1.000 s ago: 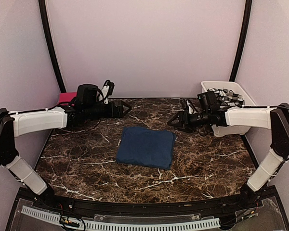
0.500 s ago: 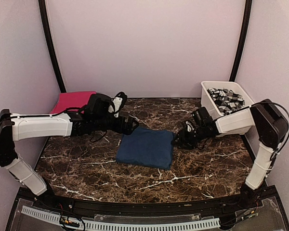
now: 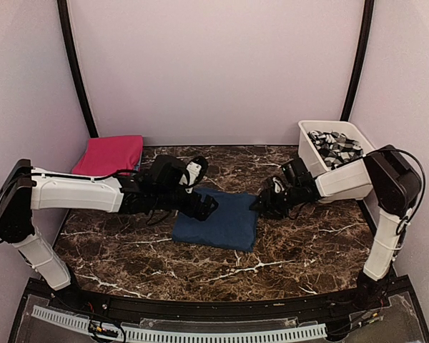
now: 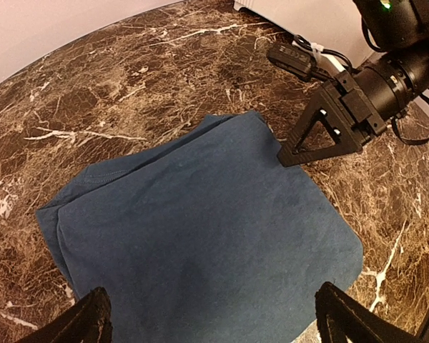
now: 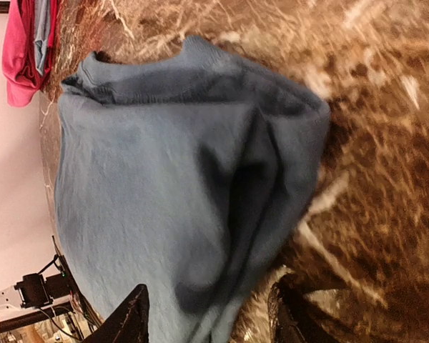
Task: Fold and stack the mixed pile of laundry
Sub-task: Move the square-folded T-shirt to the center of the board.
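Nearest you, the navy garment (image 3: 216, 219) lies folded into a soft rectangle with rounded corners. It sits mid-table on the marble table (image 3: 129, 250), and everything else is placed from it.

At its far left corner your left gripper (image 4: 214, 321) hangs above the cloth with its fingers spread as wide as they go, holding nothing. At its far right corner your right gripper (image 5: 211, 318) sits low with its fingers partly apart, straddling the layered edge. I can't see them pinching it.

That edge is your main risk. The right wrist view shows several loose layers bulging there, so a close could catch only the top one and peel the fold open. The stone looks slick, so a sideways push would probably slide the whole bundle rather than tuck it. The two wrists are also near each other along the far edge, so an inward move could knock them together.

The navy cloth is matte jersey with a stitched hem, limp and creasing easily. The tabletop is hard, glossy brown stone with white veins.

Beyond the garment to the left, the pink garment (image 3: 111, 153) lies flat and folded. Beyond it to the right, the white plastic tub (image 3: 357, 180) has rigid walls and holds crumpled grey-and-white patterned cloth (image 3: 334, 145).
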`<state>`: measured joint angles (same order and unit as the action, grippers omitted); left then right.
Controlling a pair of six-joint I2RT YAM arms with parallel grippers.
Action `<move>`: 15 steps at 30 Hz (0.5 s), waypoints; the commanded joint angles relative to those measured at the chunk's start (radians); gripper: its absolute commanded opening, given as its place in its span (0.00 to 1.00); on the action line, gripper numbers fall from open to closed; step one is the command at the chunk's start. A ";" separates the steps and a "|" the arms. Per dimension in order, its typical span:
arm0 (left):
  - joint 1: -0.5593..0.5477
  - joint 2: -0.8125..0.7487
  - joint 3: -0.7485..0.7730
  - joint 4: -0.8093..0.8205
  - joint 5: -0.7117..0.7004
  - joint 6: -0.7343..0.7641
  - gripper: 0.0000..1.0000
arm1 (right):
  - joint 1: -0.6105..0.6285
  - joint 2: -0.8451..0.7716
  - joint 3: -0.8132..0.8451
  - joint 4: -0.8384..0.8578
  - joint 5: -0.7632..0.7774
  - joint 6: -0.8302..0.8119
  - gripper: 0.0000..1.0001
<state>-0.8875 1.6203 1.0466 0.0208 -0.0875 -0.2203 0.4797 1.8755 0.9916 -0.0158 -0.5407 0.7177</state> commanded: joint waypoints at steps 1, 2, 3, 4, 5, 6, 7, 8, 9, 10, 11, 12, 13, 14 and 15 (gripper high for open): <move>0.000 -0.019 0.002 -0.010 -0.025 -0.012 0.99 | 0.010 -0.122 -0.127 0.009 0.012 0.030 0.54; 0.000 -0.021 0.000 -0.012 -0.029 -0.014 0.99 | 0.017 -0.152 -0.165 0.011 0.013 0.047 0.54; 0.000 -0.023 -0.005 -0.009 -0.031 -0.015 0.99 | 0.029 -0.183 -0.204 0.032 0.012 0.059 0.54; 0.001 -0.025 -0.007 -0.003 -0.032 -0.017 0.99 | 0.044 -0.206 -0.232 0.043 0.012 0.071 0.54; 0.000 -0.025 -0.013 -0.001 -0.033 -0.019 0.99 | 0.068 -0.225 -0.259 0.047 0.009 0.082 0.54; 0.000 -0.025 -0.016 0.005 -0.034 -0.023 0.99 | 0.086 -0.237 -0.276 0.057 0.005 0.098 0.55; 0.001 -0.024 -0.020 0.007 -0.033 -0.026 0.99 | 0.107 -0.243 -0.288 0.072 0.002 0.113 0.55; 0.001 -0.023 -0.022 0.010 -0.027 -0.029 0.99 | 0.126 -0.242 -0.295 0.083 0.003 0.129 0.55; 0.000 -0.022 -0.024 0.011 -0.022 -0.033 0.99 | 0.147 -0.236 -0.298 0.096 0.005 0.144 0.55; 0.000 -0.022 -0.025 0.011 -0.018 -0.036 0.99 | 0.164 -0.223 -0.300 0.110 0.006 0.156 0.55; -0.001 -0.023 -0.028 0.011 -0.016 -0.039 0.99 | 0.176 -0.210 -0.303 0.126 0.006 0.168 0.55; -0.003 -0.027 -0.032 0.015 -0.013 -0.041 0.99 | 0.187 -0.195 -0.306 0.147 0.004 0.181 0.54; -0.004 -0.033 -0.042 0.019 -0.012 -0.040 0.99 | 0.195 -0.179 -0.311 0.168 -0.001 0.196 0.54; -0.008 -0.046 -0.050 0.033 -0.011 -0.039 0.99 | 0.202 -0.167 -0.313 0.191 -0.004 0.210 0.53; -0.010 -0.053 -0.066 0.042 -0.011 -0.034 0.99 | 0.210 -0.155 -0.314 0.208 -0.008 0.222 0.52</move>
<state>-0.8875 1.6192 1.0283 0.0303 -0.1051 -0.2478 0.6613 1.6688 0.6994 0.0891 -0.5426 0.8646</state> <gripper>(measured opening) 0.989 0.530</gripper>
